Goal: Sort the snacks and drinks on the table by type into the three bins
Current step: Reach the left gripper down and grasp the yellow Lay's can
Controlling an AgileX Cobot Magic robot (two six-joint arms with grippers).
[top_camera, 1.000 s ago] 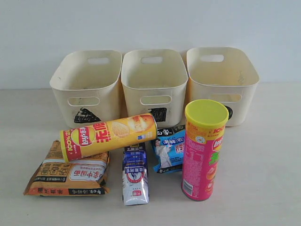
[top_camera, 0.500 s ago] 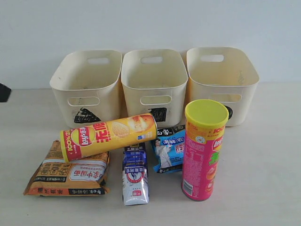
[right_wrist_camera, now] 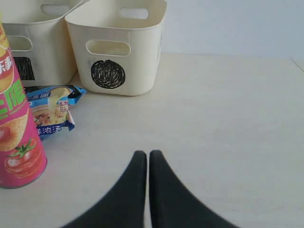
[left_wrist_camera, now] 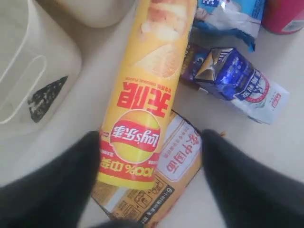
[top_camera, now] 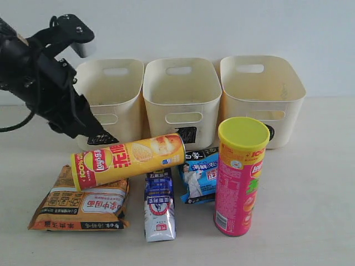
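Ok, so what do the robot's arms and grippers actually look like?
The left arm is black and bulky, with a thin black cable looping off it. The left gripper and right gripper both have matte black fingers, broad at the base, tapering to rounded tips, without markings.

A staged robot test bench, it seems: a bare pale worktop (top_camera: 321, 221) against a plain white wall (top_camera: 222, 27), hand-marked cream tubs (top_camera: 161, 127) in a row, a black robot arm (top_camera: 39, 83).

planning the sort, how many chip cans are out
2: a yellow can lying on its side, one end over the orange-brown packet; a pink can upright at right. Inside the bins is only partly visible.
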